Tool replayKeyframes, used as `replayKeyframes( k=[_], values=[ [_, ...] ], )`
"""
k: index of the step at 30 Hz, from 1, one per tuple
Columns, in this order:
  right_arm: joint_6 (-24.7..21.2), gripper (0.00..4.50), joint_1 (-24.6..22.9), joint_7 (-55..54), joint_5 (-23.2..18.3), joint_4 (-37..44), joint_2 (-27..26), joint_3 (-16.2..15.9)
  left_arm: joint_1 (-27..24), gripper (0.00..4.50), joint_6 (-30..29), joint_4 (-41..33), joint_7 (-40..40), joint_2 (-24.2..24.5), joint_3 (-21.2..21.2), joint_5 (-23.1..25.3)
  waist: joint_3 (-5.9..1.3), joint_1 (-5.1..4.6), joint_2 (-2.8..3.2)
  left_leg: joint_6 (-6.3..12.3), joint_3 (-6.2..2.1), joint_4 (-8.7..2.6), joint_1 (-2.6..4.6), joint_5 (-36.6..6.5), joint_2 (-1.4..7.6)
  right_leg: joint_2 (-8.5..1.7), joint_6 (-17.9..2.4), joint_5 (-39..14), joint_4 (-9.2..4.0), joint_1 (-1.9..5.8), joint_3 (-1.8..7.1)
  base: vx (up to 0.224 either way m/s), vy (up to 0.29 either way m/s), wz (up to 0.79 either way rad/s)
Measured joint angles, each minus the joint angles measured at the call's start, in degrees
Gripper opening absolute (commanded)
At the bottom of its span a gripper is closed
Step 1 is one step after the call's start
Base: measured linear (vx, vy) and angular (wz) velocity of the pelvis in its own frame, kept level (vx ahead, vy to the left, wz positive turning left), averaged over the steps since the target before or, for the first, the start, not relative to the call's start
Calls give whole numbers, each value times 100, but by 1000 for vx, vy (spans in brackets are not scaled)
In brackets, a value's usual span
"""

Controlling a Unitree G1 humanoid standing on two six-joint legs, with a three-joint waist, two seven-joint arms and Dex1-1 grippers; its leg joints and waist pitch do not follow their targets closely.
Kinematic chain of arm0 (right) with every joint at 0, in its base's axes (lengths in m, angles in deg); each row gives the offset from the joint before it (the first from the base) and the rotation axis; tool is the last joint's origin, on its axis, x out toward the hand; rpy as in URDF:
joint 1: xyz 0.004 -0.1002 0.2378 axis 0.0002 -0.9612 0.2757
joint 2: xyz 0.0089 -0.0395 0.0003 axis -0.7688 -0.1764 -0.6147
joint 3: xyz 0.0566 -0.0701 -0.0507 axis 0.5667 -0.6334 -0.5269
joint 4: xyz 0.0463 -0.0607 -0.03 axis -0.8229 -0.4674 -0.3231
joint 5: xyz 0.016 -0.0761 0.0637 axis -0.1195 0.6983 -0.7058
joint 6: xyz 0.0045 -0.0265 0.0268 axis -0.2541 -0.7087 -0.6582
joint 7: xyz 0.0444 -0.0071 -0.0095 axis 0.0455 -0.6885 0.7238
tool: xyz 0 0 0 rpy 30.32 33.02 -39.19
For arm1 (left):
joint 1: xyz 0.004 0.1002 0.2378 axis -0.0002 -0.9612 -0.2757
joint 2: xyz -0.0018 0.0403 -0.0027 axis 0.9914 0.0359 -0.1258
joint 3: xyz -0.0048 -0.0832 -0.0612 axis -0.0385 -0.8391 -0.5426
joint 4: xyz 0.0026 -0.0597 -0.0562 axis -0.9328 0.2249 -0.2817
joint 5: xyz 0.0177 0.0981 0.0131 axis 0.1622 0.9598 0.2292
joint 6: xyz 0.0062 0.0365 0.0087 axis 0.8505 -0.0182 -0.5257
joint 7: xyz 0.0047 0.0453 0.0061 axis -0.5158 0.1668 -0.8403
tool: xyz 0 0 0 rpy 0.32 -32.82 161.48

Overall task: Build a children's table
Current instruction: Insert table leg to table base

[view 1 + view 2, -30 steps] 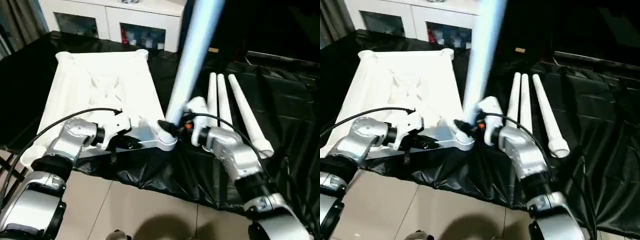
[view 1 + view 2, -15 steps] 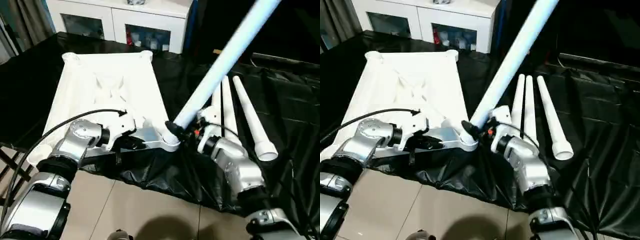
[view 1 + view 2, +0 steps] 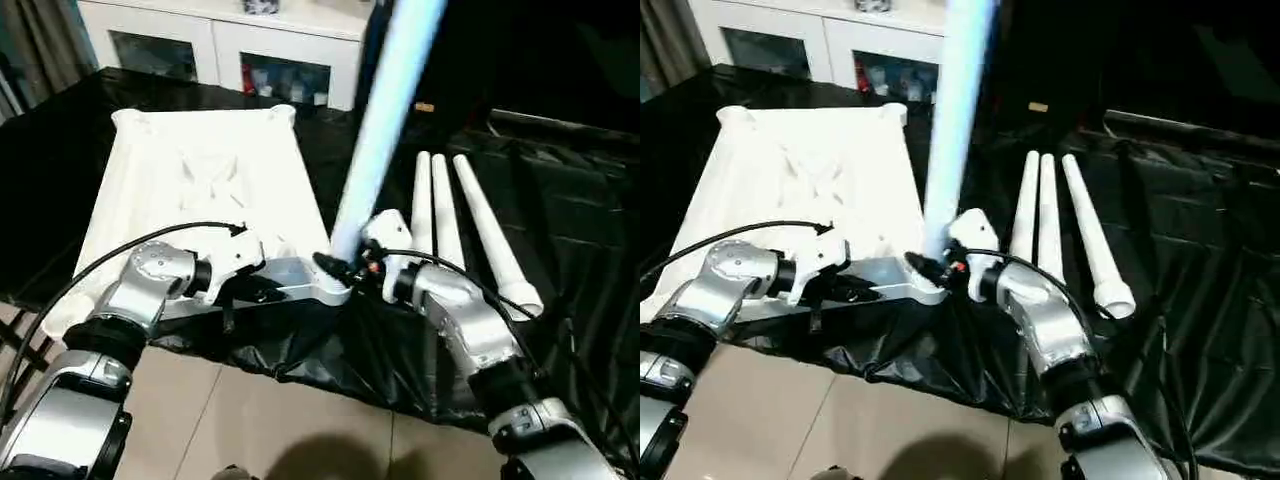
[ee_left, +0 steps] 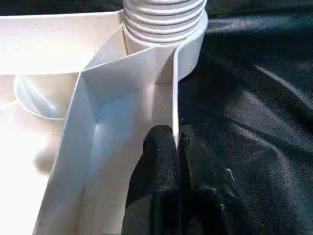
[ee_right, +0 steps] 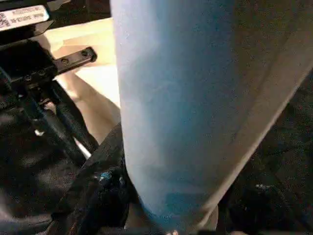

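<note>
One leg (image 3: 385, 110), pinched by the right gripper (image 3: 345, 268), has swung back near upright at centre frame over the tabletop (image 3: 200, 190) corner post (image 4: 164, 19); left gripper (image 4: 177, 147) clamps the rim, so seating looks close.

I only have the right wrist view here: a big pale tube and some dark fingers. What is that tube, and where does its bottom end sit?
Observer: It is a table leg, standing nearly upright, held by the right hand near its base; its bottom end sits at the tabletop's threaded near corner post.
Operator: Is the left hand doing anything?
Observer: The left hand is shut on the tabletop's rim, pinching the thin wall just beside that post.
Operator: How many legs remain?
Observer: Three legs lie side by side on the black sheet, to the right of the tabletop, which lies underside up.
</note>
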Motion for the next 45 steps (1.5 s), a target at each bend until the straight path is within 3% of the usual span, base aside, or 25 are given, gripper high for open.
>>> replayKeyframes(
  k=[7,11,17,26,31,37,41,45],
  values=[
    [18,191,63,342,-23,-91,18,-9,-2,0,-13,-31,241,66,2,-10,-17,-11,-27,0,1,-18,7,0,0,2,-3,-8,-23,9,-3,0,0,0],
    [45,191,77,1099,-97,-107,239,-57,13,0,24,-24,673,121,51,-60,-21,0,-36,0,2,-23,9,0,1,2,-5,-14,-24,12,-6,0,0,0],
    [47,191,90,2046,-196,-109,458,-226,102,0,128,51,1184,188,222,-59,-32,112,-62,0,2,-24,29,0,4,2,-6,-16,-28,32,-12,0,0,0],
    [198,191,250,2201,-187,-386,410,-272,211,0,146,242,1154,143,269,23,-36,151,-74,-1,2,-43,66,-1,3,2,-3,-18,-27,57,-10,0,0,0],
    [384,190,369,1381,-138,-853,186,-20,313,0,-5,365,549,3,248,145,-34,116,-83,-2,1,-52,82,0,3,2,14,-28,-27,55,-12,0,0,0],
    [453,190,869,-654,-13,-1817,-349,455,502,0,-680,481,-616,-442,121,264,-21,-21,-102,-3,-13,-52,85,0,3,-2,15,-28,-52,31,-29,0,0,0],
    [477,190,1208,-1745,54,-2305,-534,611,616,0,-982,502,-1345,-830,96,396,-19,-23,-107,-3,-13,-52,79,0,2,-4,13,-27,-64,20,-30,0,0,0],
    [482,190,1311,-1939,53,-2445,-632,757,616,0,-994,480,-1489,-875,93,397,-21,-22,-110,-3,-12,-53,81,0,2,-3,-11,4,-63,22,-30,0,0,0]
  ],
)
